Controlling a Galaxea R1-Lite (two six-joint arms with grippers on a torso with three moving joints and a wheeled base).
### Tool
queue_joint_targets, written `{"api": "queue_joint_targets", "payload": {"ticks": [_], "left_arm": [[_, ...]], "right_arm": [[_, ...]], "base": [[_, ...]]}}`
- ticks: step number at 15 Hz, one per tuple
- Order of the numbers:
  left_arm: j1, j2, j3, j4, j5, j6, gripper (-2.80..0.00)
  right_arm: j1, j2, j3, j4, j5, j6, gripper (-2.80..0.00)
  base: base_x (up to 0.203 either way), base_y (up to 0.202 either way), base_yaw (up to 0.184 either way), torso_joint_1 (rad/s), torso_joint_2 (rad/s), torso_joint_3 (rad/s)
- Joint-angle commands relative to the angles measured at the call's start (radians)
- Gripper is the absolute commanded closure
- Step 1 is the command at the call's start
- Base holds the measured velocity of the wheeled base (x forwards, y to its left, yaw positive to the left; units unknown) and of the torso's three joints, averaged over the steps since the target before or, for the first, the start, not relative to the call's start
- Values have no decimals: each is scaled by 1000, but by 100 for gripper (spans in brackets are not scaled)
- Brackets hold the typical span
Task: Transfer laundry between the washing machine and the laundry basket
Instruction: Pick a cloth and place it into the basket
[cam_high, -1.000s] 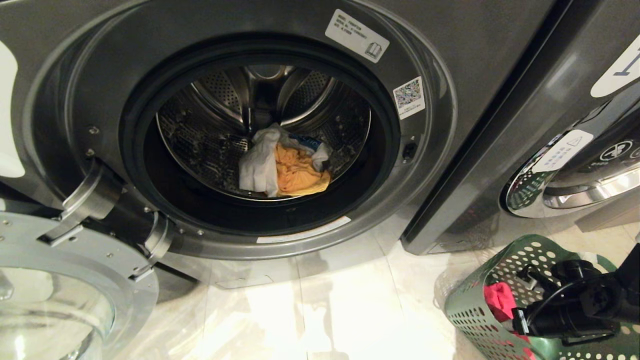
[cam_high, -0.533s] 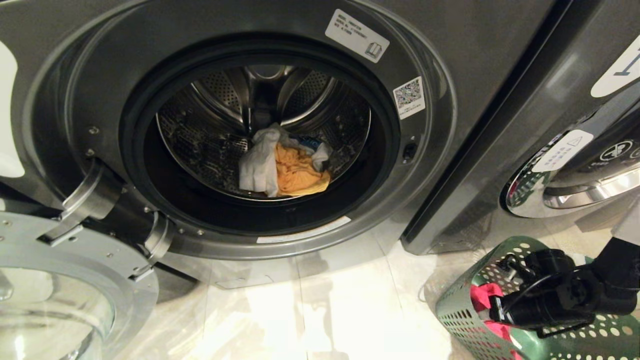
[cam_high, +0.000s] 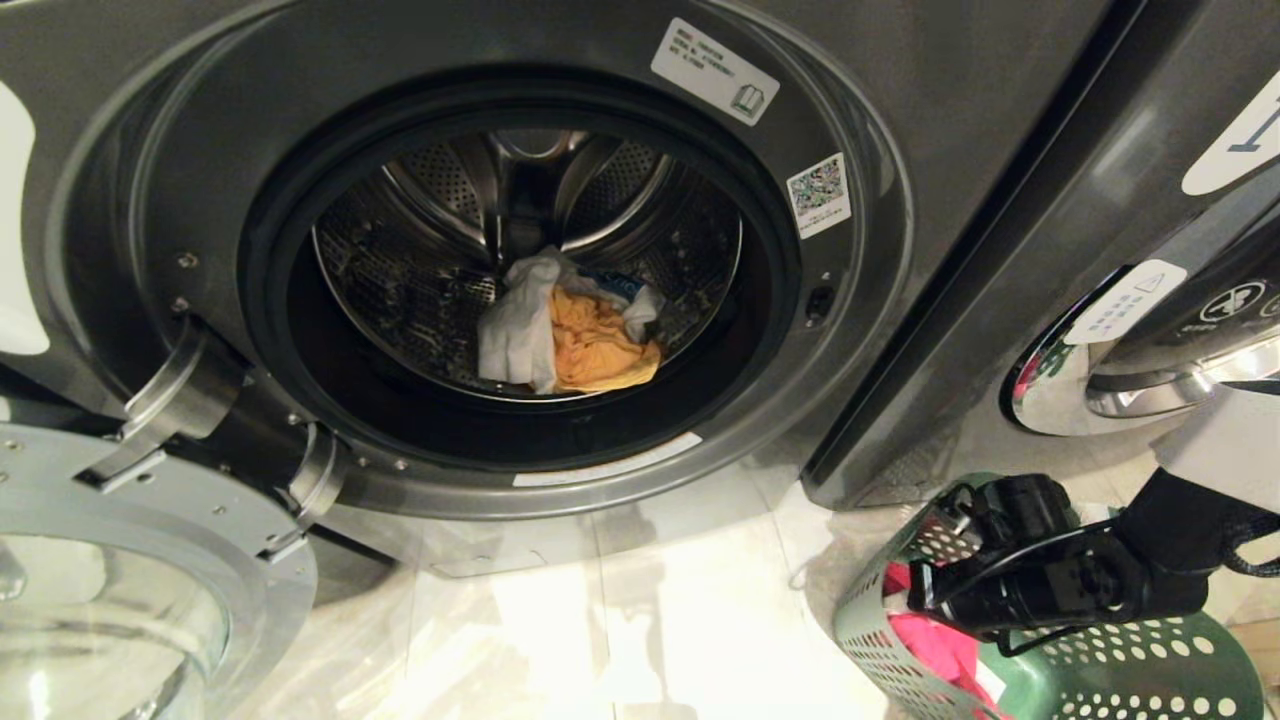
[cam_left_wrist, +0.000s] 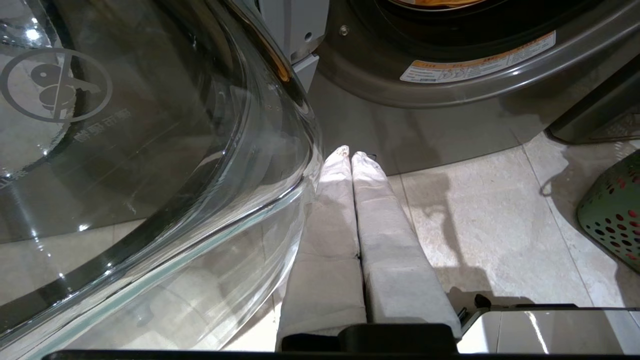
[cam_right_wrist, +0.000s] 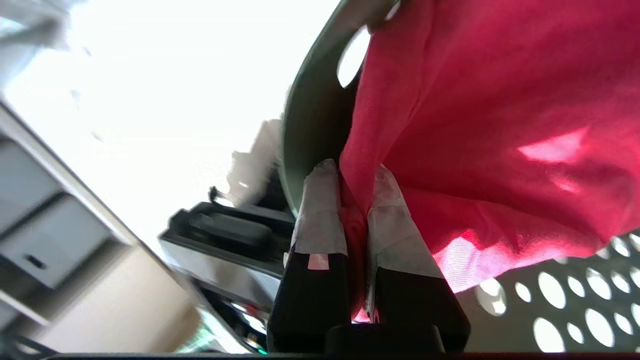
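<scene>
At far right, over the green laundry basket (cam_high: 1100, 670): right gripper (cam_right_wrist: 350, 190) pinching red cloth (cam_right_wrist: 500, 125) tight, reaching leftward, basket rim crowding close. Left of that, washing machine (cam_high: 900, 100) gaping, white and orange laundry (cam_high: 565, 335) lying inside. Left gripper (cam_left_wrist: 350, 157) resting closed, empty, beside glass door (cam_left_wrist: 150, 150).
</scene>
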Motion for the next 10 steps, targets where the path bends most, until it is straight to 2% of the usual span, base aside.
{"api": "queue_joint_targets", "payload": {"ticks": [1, 3, 6, 8, 10], "left_arm": [[0, 0, 2, 0, 0, 0, 0], [0, 0, 2, 0, 0, 0, 0], [0, 0, 2, 0, 0, 0, 0], [0, 0, 2, 0, 0, 0, 0], [0, 0, 2, 0, 0, 0, 0]], "right_arm": [[54, -23, 23, -25, -30, 45, 0], [43, -69, 68, -25, -48, 45, 0], [-60, -158, 140, -25, -79, 34, 0], [-104, -200, 177, -27, -163, -29, 0], [-117, -238, 211, -48, -179, -56, 0]], "base": [[0, 0, 0, 0, 0, 0], [0, 0, 0, 0, 0, 0], [0, 0, 0, 0, 0, 0], [0, 0, 0, 0, 0, 0], [0, 0, 0, 0, 0, 0]]}}
